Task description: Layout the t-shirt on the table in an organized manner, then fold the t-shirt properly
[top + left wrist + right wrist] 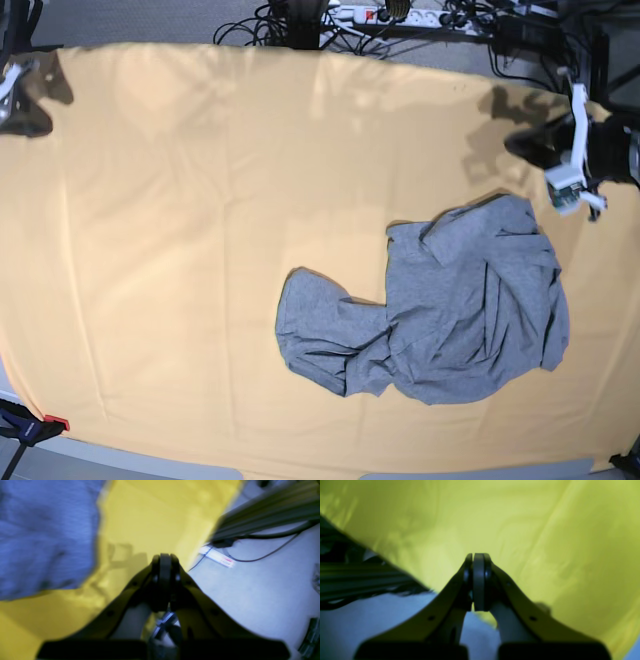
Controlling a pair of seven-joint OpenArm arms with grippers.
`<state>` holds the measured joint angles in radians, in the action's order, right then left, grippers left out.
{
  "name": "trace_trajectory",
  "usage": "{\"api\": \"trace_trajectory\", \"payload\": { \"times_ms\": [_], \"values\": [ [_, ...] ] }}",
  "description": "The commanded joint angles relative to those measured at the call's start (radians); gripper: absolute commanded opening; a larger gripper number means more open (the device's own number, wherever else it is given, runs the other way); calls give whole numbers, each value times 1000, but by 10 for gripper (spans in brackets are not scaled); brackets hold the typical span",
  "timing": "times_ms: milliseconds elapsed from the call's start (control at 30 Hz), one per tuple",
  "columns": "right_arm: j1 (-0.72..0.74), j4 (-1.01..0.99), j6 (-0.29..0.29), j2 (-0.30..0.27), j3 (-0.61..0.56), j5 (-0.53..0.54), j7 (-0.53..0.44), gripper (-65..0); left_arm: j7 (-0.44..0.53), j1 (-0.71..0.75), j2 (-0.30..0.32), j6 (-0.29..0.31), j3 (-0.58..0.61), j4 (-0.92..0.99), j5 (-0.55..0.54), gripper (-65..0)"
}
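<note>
Both arms moving at the far corners, nothing held. Left gripper (165, 562) has its jaws pressed together on nothing, right gripper (478, 562) the same.

The t-shirt (450, 305) is a crumpled grey heap on the table (170, 250), right of centre in the base view and toward the near edge. Its long axis runs roughly diagonal: a narrower lobe points to the lower left of that view, and the bulk sits toward the upper right.

The left arm (580, 155) is clearly nearer; the heap's top edge lies just beside it. From the left wrist the grey cloth fills the upper left, so the shirt lies ahead and to the left of those jaws. The right arm (20, 90) is well apart, across the whole table, and its wrist sees yellow cloth, floor and dark gear, no shirt.

I can't tell collar from hem in this bunch, too crumpled. My call: the left goes in first on the near edge, and the right has to cross over to spread it.
</note>
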<state>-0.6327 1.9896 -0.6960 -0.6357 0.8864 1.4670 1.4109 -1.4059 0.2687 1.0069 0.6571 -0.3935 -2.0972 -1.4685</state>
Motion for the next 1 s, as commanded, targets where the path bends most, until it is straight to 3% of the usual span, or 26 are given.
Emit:
{"api": "trace_trajectory", "payload": {
  "times_ms": [0, 267, 700, 833, 967],
  "values": [
    [-26, 13, -2, -6, 12, 17, -15, -650, 10, 26, 23, -16, -11, -23, -15, -650],
    [-178, 13, -2, 90, 13, 17, -15, -650, 10, 297, 21, -51, -11, -66, -15, -650],
    [-490, 13, -2, 106, 12, 17, -15, -650, 10, 824, 19, -66, -11, -80, -15, -650],
    [-540, 10, -2, 145, 10, 17, -15, -650, 10, 951, -32, -65, -11, -71, 102, -650],
    [-542, 2, -2, 197, -12, 17, -15, -650, 17, 966, -127, -66, -11, -36, 211, -650]
  ]
}}
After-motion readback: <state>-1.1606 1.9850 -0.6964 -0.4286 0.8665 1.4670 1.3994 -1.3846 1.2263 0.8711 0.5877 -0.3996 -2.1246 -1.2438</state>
